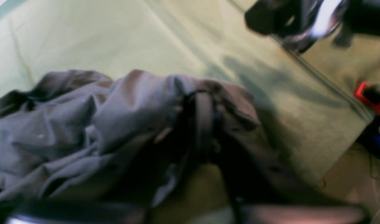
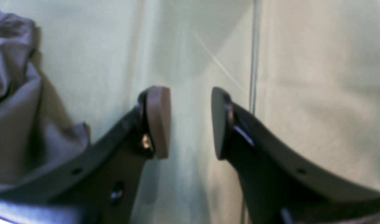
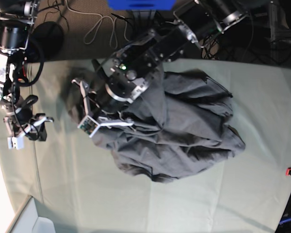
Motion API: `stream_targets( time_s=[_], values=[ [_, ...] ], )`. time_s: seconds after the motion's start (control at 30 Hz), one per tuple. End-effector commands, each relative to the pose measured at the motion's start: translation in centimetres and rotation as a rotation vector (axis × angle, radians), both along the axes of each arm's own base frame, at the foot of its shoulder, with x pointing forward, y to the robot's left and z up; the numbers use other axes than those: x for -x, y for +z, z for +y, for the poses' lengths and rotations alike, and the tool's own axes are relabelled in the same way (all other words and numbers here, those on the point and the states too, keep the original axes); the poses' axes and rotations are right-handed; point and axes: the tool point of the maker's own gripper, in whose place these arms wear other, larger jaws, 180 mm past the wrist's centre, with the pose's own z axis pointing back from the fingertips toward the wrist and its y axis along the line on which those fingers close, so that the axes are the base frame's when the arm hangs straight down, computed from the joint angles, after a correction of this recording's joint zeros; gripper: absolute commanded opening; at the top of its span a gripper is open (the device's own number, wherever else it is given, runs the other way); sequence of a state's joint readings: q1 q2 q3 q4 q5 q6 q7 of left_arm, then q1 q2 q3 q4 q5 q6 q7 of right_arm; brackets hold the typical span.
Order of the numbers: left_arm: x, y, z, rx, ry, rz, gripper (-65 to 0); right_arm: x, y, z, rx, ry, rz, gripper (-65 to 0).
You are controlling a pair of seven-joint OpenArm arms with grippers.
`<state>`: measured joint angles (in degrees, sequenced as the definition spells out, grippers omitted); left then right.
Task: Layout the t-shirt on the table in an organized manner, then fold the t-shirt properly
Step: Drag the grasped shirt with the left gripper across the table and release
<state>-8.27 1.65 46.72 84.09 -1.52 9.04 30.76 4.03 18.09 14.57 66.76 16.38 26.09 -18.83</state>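
Blurred black fingers (image 1: 205, 118) of the left gripper (image 1: 205, 124) are seen pressed into a raised fold of the t-shirt (image 3: 184, 131), nearly closed on the fabric. Beyond those fingers the dark grey garment is heaped in a crumpled mound on the table (image 3: 136, 204), with a red clamp (image 1: 368, 98) at the cloth's edge. Well apart, the right gripper (image 2: 191, 123) is held over bare cloth with its pads (image 2: 158, 121) spread and nothing between them, only a bunched edge of the shirt lying off to one side.

No readable txt, labels, brands or nos. in any view.
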Motion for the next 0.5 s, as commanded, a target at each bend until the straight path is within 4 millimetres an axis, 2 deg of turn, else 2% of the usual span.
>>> stream_targets(
  time_s=[0.0, 0.07, 0.17, 0.23, 0.33, 0.47],
  values=[
    [-0.5, 1.6, -0.8, 0.038, -0.004, -0.044, -49.1, -0.8, 1.4, -0.2, 0.001, -0.001, -0.050, -42.4],
    [-0.2, 1.5, -1.0, 0.038, -0.012, -0.042, -36.8, -0.5, 1.1, -0.2, 0.001, -0.001, -0.042, -42.5],
    [0.2, 3.8, -1.1, 0.095, -0.008, -0.070, -19.1, -0.2, 0.7, 0.0, -0.003, -0.001, -0.033, -42.5],
    [0.5, 4.5, 0.2, 0.123, 0.023, -0.072, -10.7, 0.2, 0.4, 0.0, -0.003, 0.000, -0.025, -42.5],
    [0.6, 4.8, 3.4, 0.148, 0.102, -0.064, -4.9, 0.2, 0.4, 0.0, -0.004, 0.000, -0.025, -42.5],
    [1.1, 3.3, 10.2, 0.119, 0.255, -0.029, -8.3, 0.2, 0.4, 0.1, -0.006, 0.000, -0.025, -42.5]
  ],
)
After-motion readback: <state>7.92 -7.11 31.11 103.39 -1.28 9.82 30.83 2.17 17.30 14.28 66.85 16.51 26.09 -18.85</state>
